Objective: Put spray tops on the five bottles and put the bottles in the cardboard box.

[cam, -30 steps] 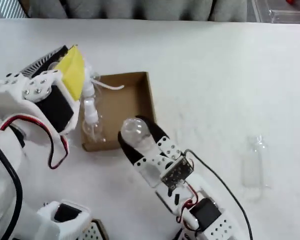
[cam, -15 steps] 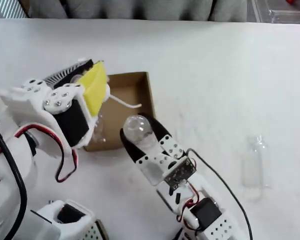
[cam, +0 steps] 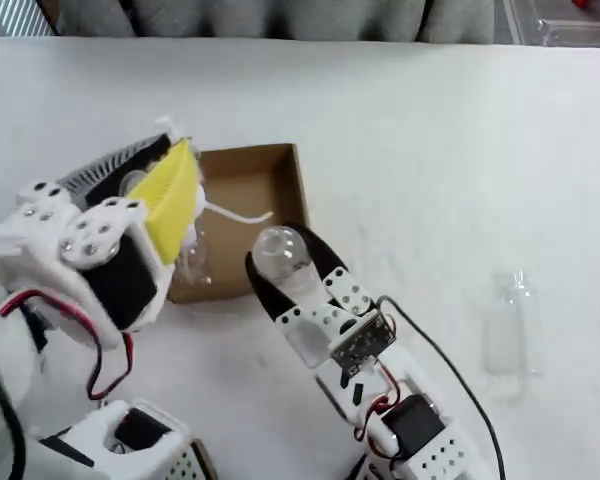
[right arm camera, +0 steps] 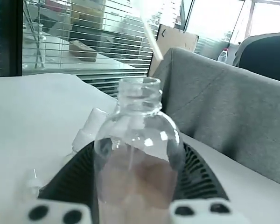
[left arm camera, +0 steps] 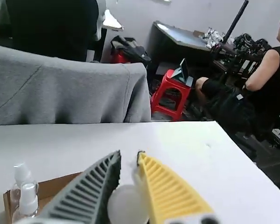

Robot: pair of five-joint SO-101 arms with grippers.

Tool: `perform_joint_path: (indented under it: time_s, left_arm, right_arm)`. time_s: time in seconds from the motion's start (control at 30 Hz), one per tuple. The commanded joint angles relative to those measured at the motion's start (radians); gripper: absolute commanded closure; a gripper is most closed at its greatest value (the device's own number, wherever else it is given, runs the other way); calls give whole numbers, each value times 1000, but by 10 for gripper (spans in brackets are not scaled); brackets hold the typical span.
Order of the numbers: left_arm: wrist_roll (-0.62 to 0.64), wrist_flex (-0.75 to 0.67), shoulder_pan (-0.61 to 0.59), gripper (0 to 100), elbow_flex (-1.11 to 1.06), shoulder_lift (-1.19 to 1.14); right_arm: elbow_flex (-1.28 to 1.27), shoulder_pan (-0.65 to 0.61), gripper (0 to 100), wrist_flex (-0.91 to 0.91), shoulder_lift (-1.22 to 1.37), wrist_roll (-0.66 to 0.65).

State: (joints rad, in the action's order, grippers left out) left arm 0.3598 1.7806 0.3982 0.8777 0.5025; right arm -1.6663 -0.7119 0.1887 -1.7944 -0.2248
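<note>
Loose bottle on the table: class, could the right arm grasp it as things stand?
Probably not: the right gripper is shut on an uncapped bottle, so it has no free grip, though nothing lies between it and the loose bottle.

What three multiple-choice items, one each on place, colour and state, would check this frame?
1. Where does the loose bottle lie?
A. In the box
B. On the table, apart from the arms
C. On a chair

2. What colours are the left hand's fingers?
A. Both black
B. Red and blue
C. Grey and yellow

3. How is the bottle in the right hand?
A. Open-necked
B. Fitted with a spray top
C. Crushed flat

Answers:
1 B: it lies alone on the white surface, far from the cardboard.
2 C: the left wrist view shows one ribbed grey finger and one yellow.
3 A: its threaded neck is bare in the right wrist view.
</note>
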Motion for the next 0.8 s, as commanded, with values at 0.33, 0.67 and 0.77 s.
perform_joint_path:
  time_s: [0.33, 0.67, 0.77]
  left_arm:
    - [-5, -2, 16, 972, -126, 122]
    - [49, -5, 18, 972, -130, 124]
    - [51, -6, 18, 972, -130, 122]
  right_arm:
    - [-9, 5, 984, -15, -5, 2]
    - [-11, 7, 984, -13, -5, 3]
    - [-11, 7, 984, -13, -5, 5]
